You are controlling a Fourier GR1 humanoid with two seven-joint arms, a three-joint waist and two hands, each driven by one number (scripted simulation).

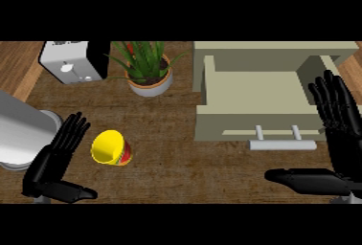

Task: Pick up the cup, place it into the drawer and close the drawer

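Right hand [338,143]: nearest the viewer at the lower right, fingers straight and thumb spread, holding nothing, its fingers over the right edge of the drawer [256,93].
Left hand [56,160]: lower left, fingers straight, released, just beside the cup [112,148] without clear contact.
Cup: yellow, standing upright on the counter [184,172], mouth facing up, well apart from the drawer.
Drawer: pulled open, nothing visible inside, handle [281,141] toward the viewer.
Step in hand: reaching to grasp, apparently.
Doing it well: wrap fingers and thumb around the cup's wall rather than its rim, so it cannot tip over; lift clear before crossing the drawer's front.
Beyond: potted plant [148,72], toaster [71,62].
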